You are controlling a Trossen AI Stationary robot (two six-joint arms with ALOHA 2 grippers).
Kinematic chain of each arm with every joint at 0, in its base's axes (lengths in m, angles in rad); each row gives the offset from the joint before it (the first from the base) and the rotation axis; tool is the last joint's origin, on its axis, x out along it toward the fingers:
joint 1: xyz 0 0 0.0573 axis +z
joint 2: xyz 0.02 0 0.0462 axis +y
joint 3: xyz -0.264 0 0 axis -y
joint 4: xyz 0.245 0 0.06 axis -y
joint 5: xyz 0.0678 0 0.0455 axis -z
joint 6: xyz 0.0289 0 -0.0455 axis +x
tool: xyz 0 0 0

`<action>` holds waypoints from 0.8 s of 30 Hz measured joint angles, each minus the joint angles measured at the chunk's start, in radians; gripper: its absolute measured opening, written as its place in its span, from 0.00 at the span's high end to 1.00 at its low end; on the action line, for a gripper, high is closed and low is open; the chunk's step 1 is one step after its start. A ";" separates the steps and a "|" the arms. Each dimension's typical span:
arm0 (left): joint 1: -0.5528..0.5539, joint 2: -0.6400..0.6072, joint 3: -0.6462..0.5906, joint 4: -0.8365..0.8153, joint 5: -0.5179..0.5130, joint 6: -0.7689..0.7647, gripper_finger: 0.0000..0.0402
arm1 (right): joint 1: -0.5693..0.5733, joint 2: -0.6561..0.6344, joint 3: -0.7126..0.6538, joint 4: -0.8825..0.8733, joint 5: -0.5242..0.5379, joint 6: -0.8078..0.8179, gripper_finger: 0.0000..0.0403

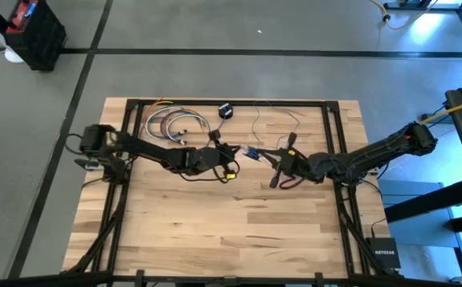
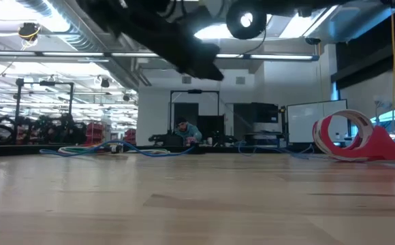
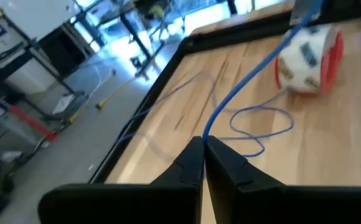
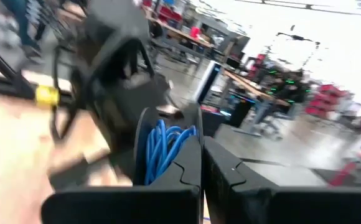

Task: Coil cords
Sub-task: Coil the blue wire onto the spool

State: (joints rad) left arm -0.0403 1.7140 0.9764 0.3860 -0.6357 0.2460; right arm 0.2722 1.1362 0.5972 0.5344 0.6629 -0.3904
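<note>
The coiling step is judged to be in hand. The left hand (image 3: 203, 144) is closed, and the thin blue cord (image 3: 243, 81) is pinched between its fingertips near the middle of the surface (image 1: 215, 231). From there the cord runs away toward the far edge, where loose loops lie beside a red-and-white roll (image 3: 309, 53). The right hand (image 4: 202, 149) is closed just right of centre, a blue coil (image 4: 162, 149) is seen beside its fingers; whether it is gripped cannot be told. Next, slack should be drawn in and wound.
</note>
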 joint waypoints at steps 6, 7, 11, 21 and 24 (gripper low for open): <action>-0.005 -0.124 0.000 -0.262 -0.022 -0.118 0.99 | 0.031 0.000 0.000 -0.023 0.087 -0.049 0.99; -0.005 -0.140 0.000 -0.285 -0.023 -0.140 0.99 | 0.031 0.000 0.000 -0.031 0.085 -0.051 0.99; -0.015 -0.176 0.000 -0.297 -0.023 -0.193 0.99 | 0.029 0.008 0.000 -0.081 0.069 -0.052 0.99; -0.083 -0.221 -0.001 -0.218 -0.022 -0.213 0.98 | -0.042 0.093 0.000 -0.109 0.104 -0.037 0.99; -0.100 -0.224 0.000 -0.187 -0.011 -0.198 0.99 | -0.077 0.135 0.000 -0.097 0.078 -0.014 0.99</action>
State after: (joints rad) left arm -0.1403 1.4899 0.9760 0.1990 -0.6468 0.0484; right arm 0.1955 1.2710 0.5976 0.4378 0.7408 -0.4045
